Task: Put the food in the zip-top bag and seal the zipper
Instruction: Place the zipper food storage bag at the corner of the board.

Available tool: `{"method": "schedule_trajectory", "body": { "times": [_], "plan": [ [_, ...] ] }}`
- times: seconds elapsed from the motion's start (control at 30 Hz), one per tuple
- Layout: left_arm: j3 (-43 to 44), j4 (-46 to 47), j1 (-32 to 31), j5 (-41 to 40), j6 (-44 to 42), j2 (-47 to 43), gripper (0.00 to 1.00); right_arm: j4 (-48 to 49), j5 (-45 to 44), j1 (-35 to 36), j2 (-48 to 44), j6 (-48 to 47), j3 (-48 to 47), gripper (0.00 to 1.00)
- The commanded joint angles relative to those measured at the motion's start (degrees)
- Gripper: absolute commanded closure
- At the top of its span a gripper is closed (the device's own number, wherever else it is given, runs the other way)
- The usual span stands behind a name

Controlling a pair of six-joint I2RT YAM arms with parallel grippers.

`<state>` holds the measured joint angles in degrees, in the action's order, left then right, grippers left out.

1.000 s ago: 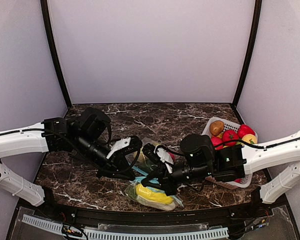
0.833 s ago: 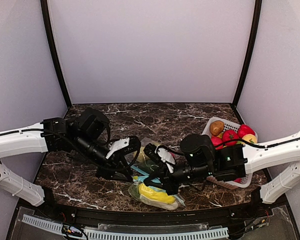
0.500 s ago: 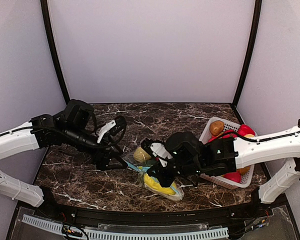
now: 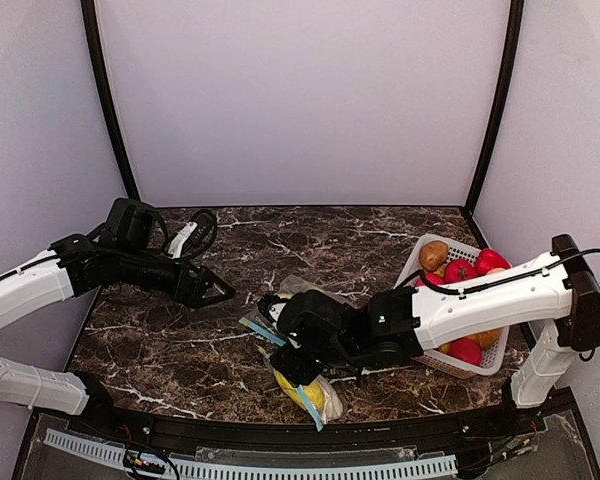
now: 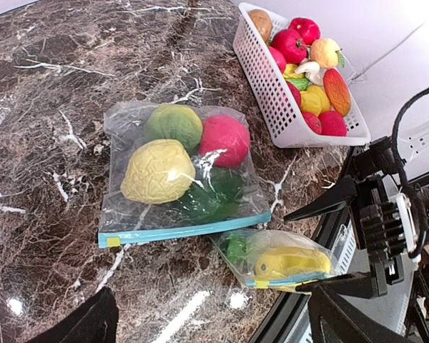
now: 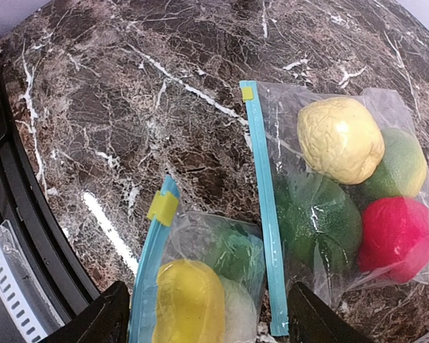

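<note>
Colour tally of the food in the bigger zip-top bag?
In the large clear zip-top bag with teal zipper:
Yellow: 1, bumpy yellow toy lemon
Green: 2, pale green round toy and dark green toy
Red: 1, red round toy
Total: 4

No writing to read.
I looked at the large zip-top bag point(image 5: 179, 171), the small zip-top bag point(image 5: 279, 259) and the white basket point(image 5: 270, 107), and I found no letter, number or brand mark on them. The yellow tab point(image 6: 162, 207) on the small bag's blue zipper looked plain, and so did the smaller yellow tab point(image 6: 247, 93) on the large bag's zipper.
</note>
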<state>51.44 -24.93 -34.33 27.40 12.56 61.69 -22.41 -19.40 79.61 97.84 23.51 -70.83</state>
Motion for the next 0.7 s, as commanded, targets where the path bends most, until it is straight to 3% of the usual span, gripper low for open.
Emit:
{"method": "schedule_trajectory", "body": {
  "times": [0.0,0.3,0.43,0.67],
  "plan": [
    [-1.29,2.9,2.31,-0.84,1.41,-2.07,0.06,0.39,0.86,0.56,-0.96,0.69,-1.46,0.24],
    [-1.96,5.27,7.79,0.06,2.81,-2.99,0.05,5.74,10.95,0.72,-7.57,-2.64,0.05,0.02],
    [-1.76,5.39,10.3,-0.92,2.69,-3.15,0.04,5.61,10.46,-0.92,-9.57,-1.6,0.14,0.01],
    [-3.02,7.98,17.16,-5.47,2.61,-3.33,0.03,1.5,10.92,-12.81,-15.2,2.2,3.03,0.01]
  ]
}}
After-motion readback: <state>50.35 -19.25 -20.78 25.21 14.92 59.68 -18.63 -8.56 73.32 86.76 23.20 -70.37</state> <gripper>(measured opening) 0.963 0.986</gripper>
